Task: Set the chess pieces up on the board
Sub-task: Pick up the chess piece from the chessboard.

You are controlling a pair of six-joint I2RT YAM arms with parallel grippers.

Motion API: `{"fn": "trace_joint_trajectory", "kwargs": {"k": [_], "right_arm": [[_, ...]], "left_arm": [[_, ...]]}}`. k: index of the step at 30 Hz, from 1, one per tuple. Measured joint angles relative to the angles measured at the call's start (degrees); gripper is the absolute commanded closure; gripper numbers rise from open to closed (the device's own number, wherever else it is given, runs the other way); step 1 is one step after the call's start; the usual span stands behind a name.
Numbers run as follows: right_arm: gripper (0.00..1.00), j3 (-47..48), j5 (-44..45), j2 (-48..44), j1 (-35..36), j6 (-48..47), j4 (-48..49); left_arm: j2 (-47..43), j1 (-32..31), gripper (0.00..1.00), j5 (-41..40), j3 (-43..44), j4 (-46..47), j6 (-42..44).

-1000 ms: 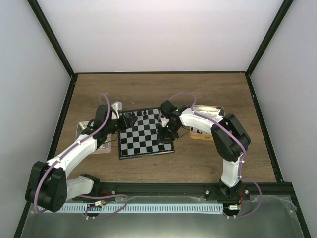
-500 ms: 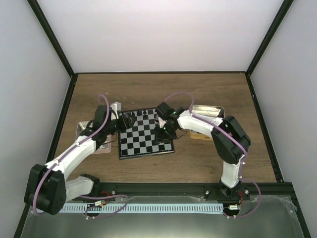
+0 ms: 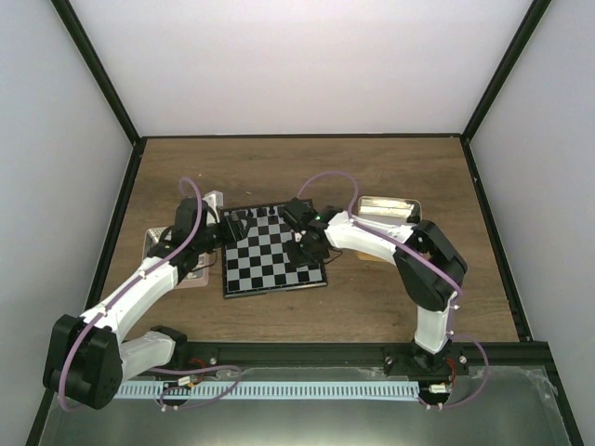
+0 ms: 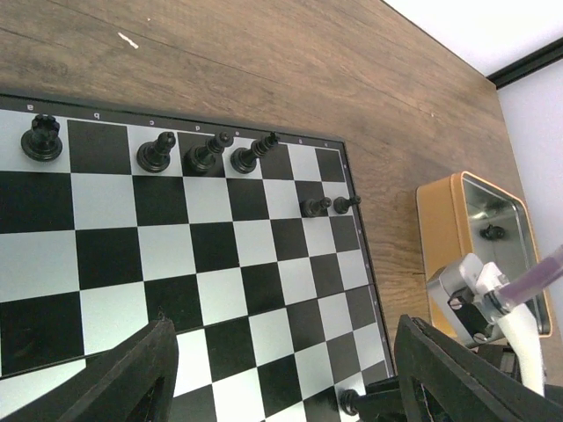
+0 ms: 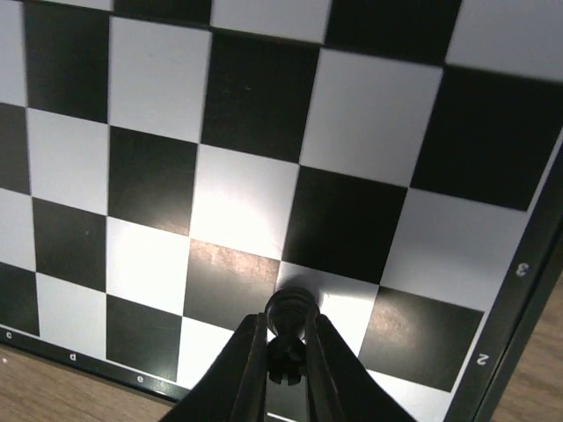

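The board (image 3: 274,265) lies mid-table and also shows in the left wrist view (image 4: 220,264) and the right wrist view (image 5: 237,193). Several black chess pieces stand along its far row (image 4: 207,154), with two small ones (image 4: 315,207) near the right rim. My right gripper (image 5: 286,352) is shut on a small black chess piece (image 5: 292,309), held just above a pale square near the board's corner; in the top view it (image 3: 302,238) is over the board's right part. My left gripper (image 4: 290,387) is open and empty above the board's left side (image 3: 232,228).
A rectangular metal tin (image 3: 389,209) stands right of the board; the left wrist view shows its orange wall (image 4: 440,237) and a piece inside (image 4: 493,233). A pink tray (image 3: 193,277) sits left of the board under my left arm. Black frame rails border the table.
My right gripper has moved left from the board's right edge further over the board, still holding the piece. My left arm has shifted slightly.
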Motion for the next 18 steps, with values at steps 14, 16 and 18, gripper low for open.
{"fn": "trace_joint_trajectory", "kwargs": {"k": [14, 16, 18], "right_arm": [[0.97, 9.8, 7.5, 1.2, 0.7, -1.2, -0.3], [0.97, 13.3, 8.5, 2.4, 0.5, -1.7, 0.0], [0.97, 16.4, 9.0, 3.9, 0.1, -2.3, 0.2]], "left_arm": [[-0.9, 0.0, 0.31, -2.2, 0.0, -1.3, 0.0], [-1.5, 0.0, 0.31, -3.2, 0.0, -1.7, 0.0], [-2.2, 0.0, 0.31, -4.2, 0.0, -2.2, 0.0]]}}
